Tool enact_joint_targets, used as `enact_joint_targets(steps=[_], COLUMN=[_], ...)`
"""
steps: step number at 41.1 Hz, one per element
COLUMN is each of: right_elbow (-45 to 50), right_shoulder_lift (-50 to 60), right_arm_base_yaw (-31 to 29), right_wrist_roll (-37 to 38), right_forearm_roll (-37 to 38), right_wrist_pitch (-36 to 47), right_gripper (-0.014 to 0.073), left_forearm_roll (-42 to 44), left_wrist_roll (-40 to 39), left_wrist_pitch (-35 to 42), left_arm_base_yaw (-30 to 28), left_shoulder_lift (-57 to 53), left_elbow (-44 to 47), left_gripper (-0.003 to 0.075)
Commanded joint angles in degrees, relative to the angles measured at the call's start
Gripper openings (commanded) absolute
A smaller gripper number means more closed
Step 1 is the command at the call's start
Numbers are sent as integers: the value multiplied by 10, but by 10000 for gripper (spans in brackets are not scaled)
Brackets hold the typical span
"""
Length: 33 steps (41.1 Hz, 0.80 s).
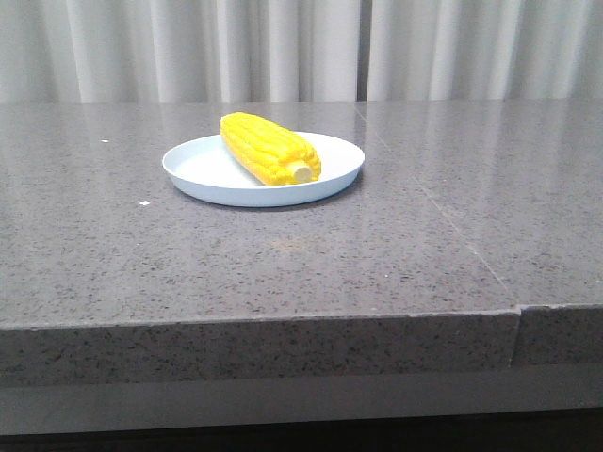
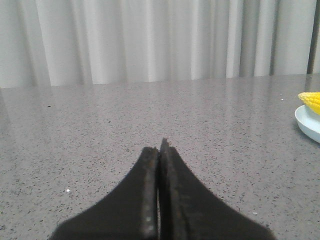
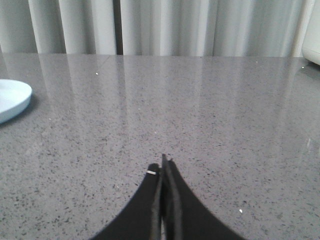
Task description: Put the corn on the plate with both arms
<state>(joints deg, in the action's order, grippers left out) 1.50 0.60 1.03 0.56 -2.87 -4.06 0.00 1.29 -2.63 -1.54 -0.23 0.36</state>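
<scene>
Nearest to your front camera is the thick front edge of the table (image 1: pixel 283 348), a grey speckled stone-look slab with a polished top that mirrors the pale pleated curtain (image 1: pixel 283 47) hanging along the whole far side. You can see a fine seam running across the top from the far middle toward the near right, where it meets a joint in the front edge. A few small white specks lie on the surface to the left of the plate.

On the far middle of the table, a little left of centre, you find the plate (image 1: pixel 203 169), round, shallow and pale blue-white, sitting flat. The corn (image 1: pixel 268 148) lies in it, resting on the plate's floor and right half. Its long axis runs diagonally: the pale stub end faces the camera and slightly right, near the plate's front rim, while the other end points away and left, reaching over the far rim. The kernel rows run along that same line.

Neither arm appears in your front view. In the left wrist view, the left gripper (image 2: pixel 159 150) has its black fingers pressed together with nothing between them, well above bare table, well apart from the plate and corn at that picture's edge. In the right wrist view, the right gripper (image 3: pixel 164 167) is likewise pressed together and empty, well apart from the plate's rim.
</scene>
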Motion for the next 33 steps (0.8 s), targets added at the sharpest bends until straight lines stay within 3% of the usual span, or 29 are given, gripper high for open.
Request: enact_joint_targets(steps=[1,33], right_elbow=[-9,-9], right_shoulder_lift=[7,7], right_arm_base_yaw=[2,2], right_wrist_roll=[17,34], right_forearm_roll=[29,29], right_wrist_pitch=[64,88], right_gripper=[-120,-120], left_forearm_roll=[0,0], left_wrist_roll=[-5,-5], left_wrist_pitch=[45,45], left_arm_base_yaw=[-1,-1], left_shoulder_lift=[-11,-11], left_elbow=[1,1], left_gripper=[-20,-20])
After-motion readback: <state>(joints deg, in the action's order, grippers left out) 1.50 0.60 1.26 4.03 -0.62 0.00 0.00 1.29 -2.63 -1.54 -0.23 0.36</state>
